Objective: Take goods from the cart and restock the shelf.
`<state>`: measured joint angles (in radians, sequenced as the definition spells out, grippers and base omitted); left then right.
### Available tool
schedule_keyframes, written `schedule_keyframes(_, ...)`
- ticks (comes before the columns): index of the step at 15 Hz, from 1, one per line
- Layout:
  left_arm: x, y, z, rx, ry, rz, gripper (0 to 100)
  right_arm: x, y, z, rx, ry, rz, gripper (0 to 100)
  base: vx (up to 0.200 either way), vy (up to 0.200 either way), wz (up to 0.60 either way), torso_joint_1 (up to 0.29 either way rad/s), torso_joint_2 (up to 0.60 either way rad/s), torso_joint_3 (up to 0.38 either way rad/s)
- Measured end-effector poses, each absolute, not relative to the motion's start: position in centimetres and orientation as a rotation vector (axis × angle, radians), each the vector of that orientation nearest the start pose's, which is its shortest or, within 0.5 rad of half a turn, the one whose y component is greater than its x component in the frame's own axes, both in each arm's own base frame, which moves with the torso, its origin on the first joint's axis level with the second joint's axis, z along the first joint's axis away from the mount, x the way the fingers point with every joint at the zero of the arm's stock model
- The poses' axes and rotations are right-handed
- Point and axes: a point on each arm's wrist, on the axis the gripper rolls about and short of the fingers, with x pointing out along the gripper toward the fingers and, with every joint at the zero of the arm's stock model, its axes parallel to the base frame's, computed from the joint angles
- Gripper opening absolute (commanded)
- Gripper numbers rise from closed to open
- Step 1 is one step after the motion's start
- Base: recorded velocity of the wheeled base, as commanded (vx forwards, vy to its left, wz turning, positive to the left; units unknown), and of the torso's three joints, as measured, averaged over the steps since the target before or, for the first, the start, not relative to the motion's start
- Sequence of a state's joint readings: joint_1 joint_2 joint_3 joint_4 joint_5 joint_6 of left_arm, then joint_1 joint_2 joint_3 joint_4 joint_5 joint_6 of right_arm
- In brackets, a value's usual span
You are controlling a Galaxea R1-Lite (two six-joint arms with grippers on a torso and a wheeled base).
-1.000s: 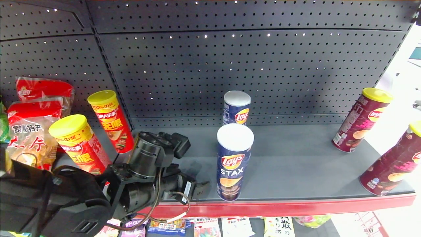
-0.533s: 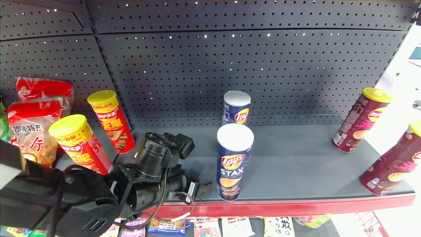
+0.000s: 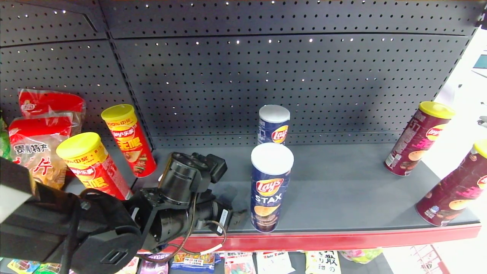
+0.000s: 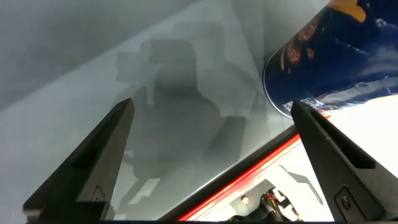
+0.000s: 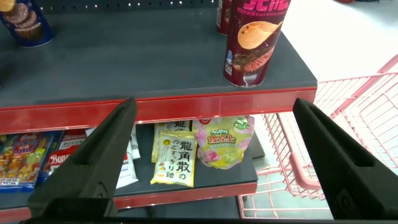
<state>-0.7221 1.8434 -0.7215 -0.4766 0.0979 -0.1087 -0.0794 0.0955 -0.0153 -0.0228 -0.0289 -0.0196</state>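
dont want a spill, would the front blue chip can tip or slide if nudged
The front blue can is tall and narrow, so a high nudge would probably tip it. Being round, it could then roll. It stands near the shelf edge, so it might fall off.

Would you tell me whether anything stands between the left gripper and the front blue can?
Nothing visible does. The left gripper, jaws open, sits just left of the front blue can, with only bare shelf between them.
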Motion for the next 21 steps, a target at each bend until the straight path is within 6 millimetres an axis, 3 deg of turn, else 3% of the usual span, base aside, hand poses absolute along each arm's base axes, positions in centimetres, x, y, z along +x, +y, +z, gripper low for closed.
schedule_keyframes(21,22.65,-20.04,9.32,0.220,0.670,-0.582,100,-1.61,0.06,8.41,-0.017,0.059,-0.110,100,0.000,0.000,0.00,0.000,0.00,0.000)
